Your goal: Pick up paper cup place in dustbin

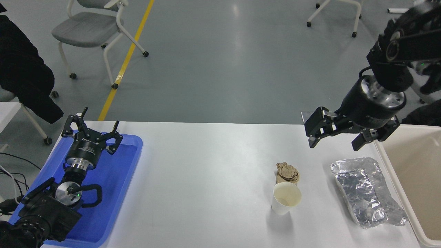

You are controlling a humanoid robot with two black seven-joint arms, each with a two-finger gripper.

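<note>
dustbin point(411, 179) cut off at rt & btm edges; left arm point(41, 210) base out of frame

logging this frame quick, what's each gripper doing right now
Left gripper: jaws open, empty, parked over the blue tray.
Right gripper: jaws open, empty, in the air, up and to the right of the paper cup.

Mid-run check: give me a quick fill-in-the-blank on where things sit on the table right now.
1. The paper cup stands upright just in front of a crumpled ____ paper ball.
2. The foil sheet lies between the cup and the ____.
3. The left gripper is parked over the ____ tray.
4. The right gripper is open and holds ____.

Missing words: brown; dustbin; blue; nothing
</note>
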